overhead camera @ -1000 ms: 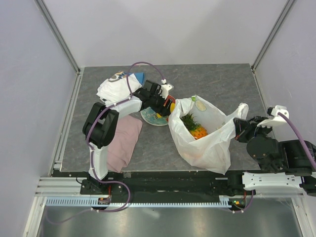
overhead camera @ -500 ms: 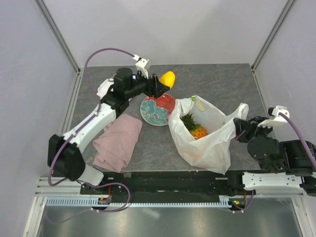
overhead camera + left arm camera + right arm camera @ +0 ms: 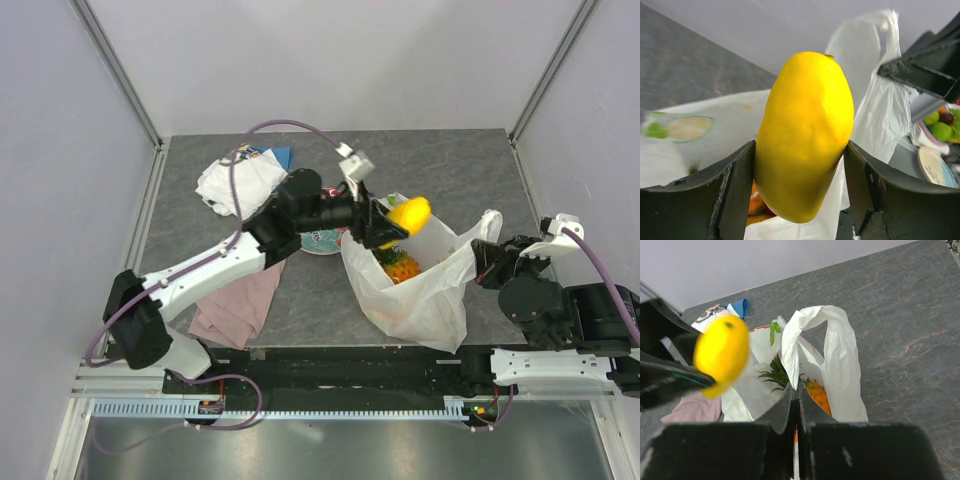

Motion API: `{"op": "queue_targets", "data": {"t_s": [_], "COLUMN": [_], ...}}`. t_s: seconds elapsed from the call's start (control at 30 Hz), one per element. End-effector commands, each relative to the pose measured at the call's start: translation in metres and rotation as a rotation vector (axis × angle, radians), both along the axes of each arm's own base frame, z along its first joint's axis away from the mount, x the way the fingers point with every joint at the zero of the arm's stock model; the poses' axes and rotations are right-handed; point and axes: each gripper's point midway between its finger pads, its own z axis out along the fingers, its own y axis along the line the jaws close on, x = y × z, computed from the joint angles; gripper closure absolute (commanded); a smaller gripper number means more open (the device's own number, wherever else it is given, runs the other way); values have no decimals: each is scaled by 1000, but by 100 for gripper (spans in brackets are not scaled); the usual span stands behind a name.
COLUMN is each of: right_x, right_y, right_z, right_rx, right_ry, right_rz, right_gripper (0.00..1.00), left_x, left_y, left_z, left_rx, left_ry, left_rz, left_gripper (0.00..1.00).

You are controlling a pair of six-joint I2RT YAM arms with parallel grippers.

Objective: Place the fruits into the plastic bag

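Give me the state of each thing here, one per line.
left hand, shut on the mango
mango, in the air by the plastic bag mouth
right hand, shut on the plastic bag's rim
plastic bag, mouth open
pineapple, inside the plastic bag

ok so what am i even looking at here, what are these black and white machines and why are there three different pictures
These are two robot arms bolted to the near edge of a grey table. The wide picture comes from a fixed camera above and behind them. The other two come from small cameras on each wrist, so you see each arm's own fingers. The left gripper holds a yellow mango over the open plastic bag; a pineapple is already inside. The right gripper is shut on the bag's edge, holding it up. On the table also lie a plate, a pink cloth and a white cloth.
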Motion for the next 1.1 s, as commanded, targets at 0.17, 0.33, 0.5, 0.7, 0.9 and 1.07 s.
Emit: {"op": "queue_targets", "data": {"t_s": [0.17,0.33,0.5,0.7,0.9,1.07], "right_x": [1,1,1,1,1,1], "right_y": [5,4,3,2,1,2], "right_z": [-1,-1,-2,-2,-3,-5], "right_rx": [-7,-6,-5,-3,4,-1], "right_ry": [0,-2,-5,-2,-1,1], "right_rz": [-6,-10,-13,-10,-9,-7], "right_gripper": [100,100,100,99,99,97], "left_x": [-32,-59,-95,-119,-118,-111], "left_y": [-69,-80,-89,-96,-92,-89], "left_z": [-77,-118,-146,-170,-165,-152], "left_rx": [269,393,442,483,481,468], "left_ry": [69,89,147,180,154,116], "left_rz": [-108,-179,-290,-371,-358,-319], "left_gripper": [39,39,38,37,24,11]}}
